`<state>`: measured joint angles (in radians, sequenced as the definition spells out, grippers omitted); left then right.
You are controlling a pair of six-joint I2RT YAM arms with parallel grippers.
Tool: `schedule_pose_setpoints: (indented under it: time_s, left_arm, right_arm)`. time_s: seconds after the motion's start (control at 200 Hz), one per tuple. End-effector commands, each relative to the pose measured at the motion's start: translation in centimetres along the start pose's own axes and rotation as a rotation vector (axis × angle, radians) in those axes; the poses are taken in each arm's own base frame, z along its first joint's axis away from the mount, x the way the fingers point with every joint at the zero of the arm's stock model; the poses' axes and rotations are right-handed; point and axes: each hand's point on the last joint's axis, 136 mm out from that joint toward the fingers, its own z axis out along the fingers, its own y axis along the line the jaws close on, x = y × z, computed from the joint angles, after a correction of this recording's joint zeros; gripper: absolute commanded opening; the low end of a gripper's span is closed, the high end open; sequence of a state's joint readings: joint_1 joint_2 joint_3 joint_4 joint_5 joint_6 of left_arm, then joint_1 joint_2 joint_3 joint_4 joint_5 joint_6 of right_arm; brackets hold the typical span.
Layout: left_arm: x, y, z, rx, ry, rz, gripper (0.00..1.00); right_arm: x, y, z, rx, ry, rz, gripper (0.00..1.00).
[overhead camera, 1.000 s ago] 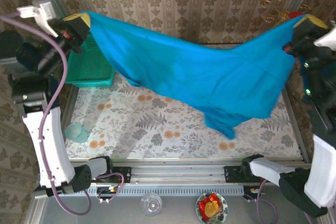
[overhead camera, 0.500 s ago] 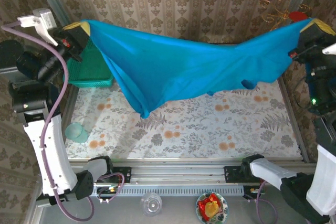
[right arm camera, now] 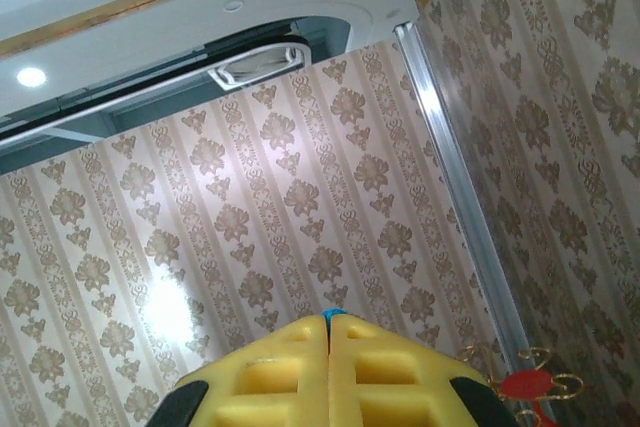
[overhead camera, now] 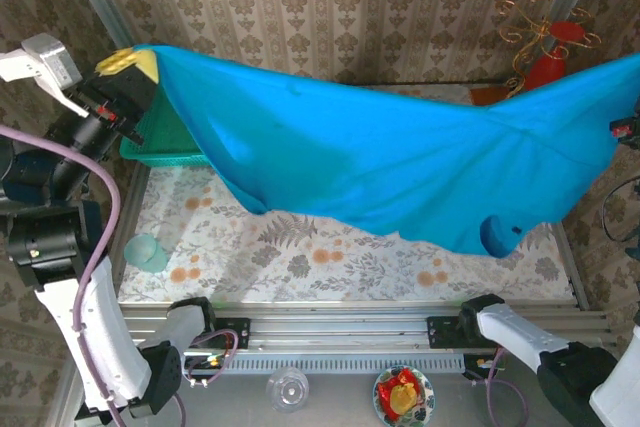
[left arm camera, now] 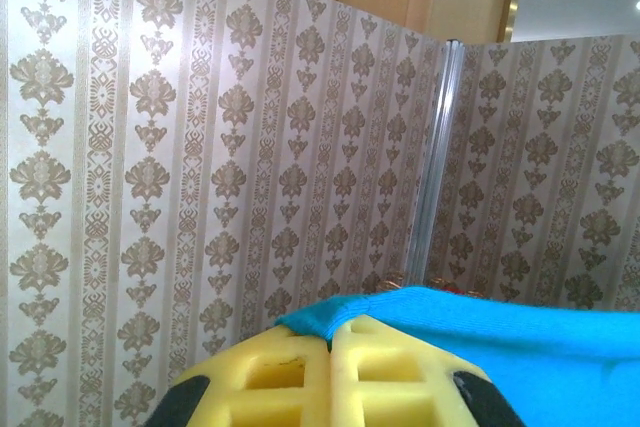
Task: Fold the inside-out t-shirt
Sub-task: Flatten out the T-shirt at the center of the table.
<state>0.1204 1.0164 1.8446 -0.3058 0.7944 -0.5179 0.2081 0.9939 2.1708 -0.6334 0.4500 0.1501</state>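
Arms are swinging higher and wider, left hand (left arm camera: pixel 331 331) and right hand (right arm camera: pixel 328 319) each pinching the t-shirt (overhead camera: pixel 400 162), stretching it out above the table (overhead camera: pixel 300 247).

The t-shirt (overhead camera: pixel 400 162) is matt soft cloth, the basket (overhead camera: pixel 163 150) plastic mesh.

The blue t-shirt (overhead camera: pixel 400 167) hangs stretched out in the air over the flowery table (overhead camera: pixel 300 257). The left gripper (overhead camera: pixel 130 60) pinches one corner up high. A green basket (overhead camera: pixel 160 142) sits partly hidden behind the shirt.
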Motion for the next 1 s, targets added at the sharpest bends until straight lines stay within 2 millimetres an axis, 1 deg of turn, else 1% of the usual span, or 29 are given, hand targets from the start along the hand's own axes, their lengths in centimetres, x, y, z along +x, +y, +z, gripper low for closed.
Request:
schedule_pose_setpoints:
  time_s: [0.0,0.07,0.135,0.145,0.26,0.3,0.34,0.4,0.44,0.45,0.46,0.48,0.525,0.53,0.55,0.565,0.62,0.63,0.645,0.67,0.675,0.71,0.715,0.73,0.805,0.865,0.925,0.96,0.995]
  left_arm:
    - [2.4,4.3,2.5,-0.020,0.031,-0.108,0.00]
    - [4.6,6.7,3.8,-0.028,0.060,-0.169,0.00]
    - [7.0,9.0,5.0,-0.039,0.091,-0.217,0.00]
    - [7.4,9.2,5.2,-0.038,0.095,-0.222,0.00]
    - [11.8,12.3,7.8,-0.056,0.152,-0.254,0.00]
    - [13.2,13.5,8.8,-0.062,0.168,-0.269,0.00]
    - [14.1,14.3,9.9,-0.055,0.179,-0.280,0.00]
    - [14.7,15.8,11.5,-0.057,0.178,-0.293,0.00]
    - [14.3,16.5,12.5,-0.052,0.163,-0.293,0.00]
    - [14.2,16.8,12.8,-0.053,0.160,-0.293,0.00]
    - [14.0,17.0,13.0,-0.051,0.156,-0.293,0.00]
    - [13.7,17.3,13.5,-0.050,0.148,-0.293,0.00]
    - [12.7,18.0,14.7,-0.045,0.126,-0.286,0.00]
    - [12.8,18.2,14.8,-0.046,0.127,-0.290,0.00]
    - [12.1,18.5,15.3,-0.042,0.115,-0.288,0.00]
    - [11.7,18.6,15.7,-0.037,0.108,-0.290,0.00]
    - [10.1,19.0,17.1,-0.011,0.081,-0.284,0.00]
    - [9.8,19.0,17.3,-0.006,0.075,-0.282,0.00]
    - [9.6,19.2,17.6,-0.002,0.071,-0.285,0.00]
    - [8.7,19.2,18.1,0.011,0.054,-0.281,0.00]
    - [8.5,19.2,18.2,0.013,0.052,-0.281,0.00]
    - [7.6,19.3,18.9,0.029,0.036,-0.279,0.00]
    - [7.5,19.3,19.0,0.032,0.034,-0.279,0.00]
    - [7.1,19.3,19.2,0.039,0.026,-0.277,0.00]
    - [5.4,19.2,20.0,0.070,-0.005,-0.276,0.00]
    - [4.4,19.1,20.3,0.100,-0.030,-0.279,0.00]
    - [3.9,19.3,20.4,0.128,-0.053,-0.299,0.00]
    - [4.2,19.5,20.4,0.142,-0.051,-0.314,0.00]
    - [4.7,19.7,20.4,0.154,-0.038,-0.334,0.00]
  right_arm:
    - [2.5,0.5,3.6,0.056,0.037,-0.061,0.00]
    - [5.0,0.9,5.4,0.067,0.082,-0.079,0.00]
    - [8.2,1.2,7.3,0.082,0.137,-0.104,0.00]
    - [8.2,1.4,7.5,0.081,0.129,-0.098,0.00]
    - [13.9,2.1,11.0,0.091,0.216,-0.111,0.00]
    - [15.6,2.3,12.2,0.092,0.236,-0.099,0.00]
    - [17.0,2.4,13.4,0.092,0.248,-0.082,0.00]
    - [18.7,2.5,15.6,0.094,0.255,-0.054,0.00]
    - [19.4,2.5,17.0,0.094,0.252,-0.034,0.00]
    - [19.1,2.6,17.1,0.091,0.244,-0.027,0.00]
    - [20.0,2.6,17.9,0.094,0.254,-0.029,0.00]
    - [20.5,2.7,18.7,0.095,0.253,-0.026,0.00]
    - [20.7,2.8,20.2,0.100,0.236,-0.005,0.00]
    - [20.7,2.8,20.4,0.100,0.234,-0.003,0.00]
    - [20.4,2.9,21.0,0.096,0.225,0.010,0.00]
    - [20.8,2.9,21.6,0.095,0.227,0.018,0.00]
    - [20.0,3.0,23.4,0.086,0.200,0.050,0.00]
    - [20.2,3.0,23.7,0.087,0.203,0.051,0.00]
    - [19.6,3.2,24.2,0.082,0.187,0.060,0.00]
    - [19.1,3.3,24.8,0.077,0.173,0.068,0.00]
    - [18.7,3.3,24.8,0.075,0.166,0.071,0.00]
    - [18.0,3.5,25.7,0.064,0.145,0.085,0.00]
    - [18.3,3.5,25.9,0.065,0.149,0.084,0.00]
    - [17.6,3.6,26.1,0.059,0.131,0.095,0.00]
    - [15.5,3.4,27.0,0.040,0.065,0.142,0.00]
    - [14.4,3.0,27.2,0.030,0.027,0.179,0.00]
    - [14.4,2.3,27.2,0.034,0.035,0.201,0.00]
    - [14.7,2.1,27.1,0.038,0.058,0.207,0.00]
    - [15.6,1.8,27.0,0.042,0.098,0.203,0.00]
